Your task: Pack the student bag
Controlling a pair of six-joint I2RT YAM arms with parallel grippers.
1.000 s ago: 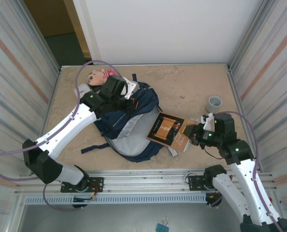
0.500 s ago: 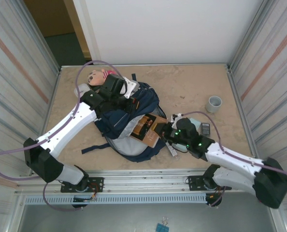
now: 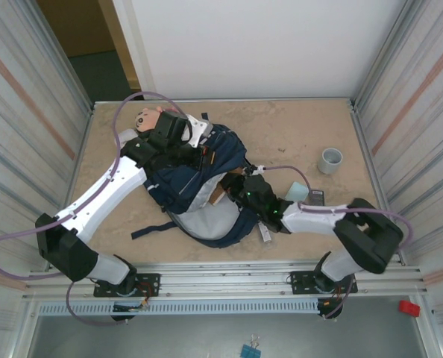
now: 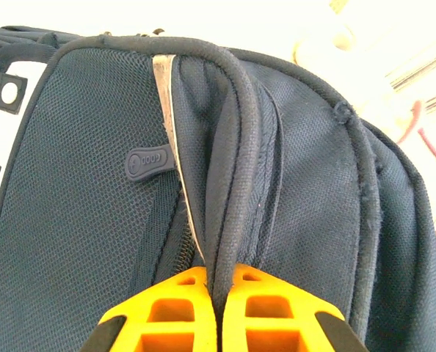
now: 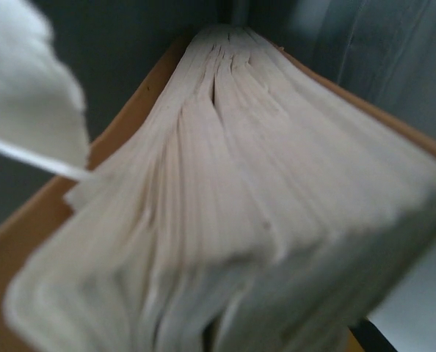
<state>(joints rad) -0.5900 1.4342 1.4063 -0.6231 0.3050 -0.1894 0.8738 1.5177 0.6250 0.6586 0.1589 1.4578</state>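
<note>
The navy student bag (image 3: pixel 195 195) lies in the middle-left of the table with its main compartment gaping and grey lining showing. My left gripper (image 3: pixel 199 151) is at its top edge; in the left wrist view the orange fingers (image 4: pixel 166 308) are shut on the bag's (image 4: pixel 86 213) dark piping, left gripper (image 4: pixel 218 284). My right gripper (image 3: pixel 234 186) reaches into the bag's mouth from the right, shut on a brown-covered book (image 3: pixel 220 196). Only a sliver of the book sticks out. Its blurred page edges (image 5: pixel 225 183) hide my fingers, with grey lining around them.
A grey cup (image 3: pixel 330 159) stands at the right. A pale blue item (image 3: pixel 297 192) and a small dark device (image 3: pixel 317 198) lie beside the right forearm. A doll (image 3: pixel 148 118) lies behind the left wrist. Ribbed metal walls close both sides.
The right arm swung left, carrying the book from over the bag's edge into the bag's opening. The left gripper kept its hold on the bag's top edge.
</note>
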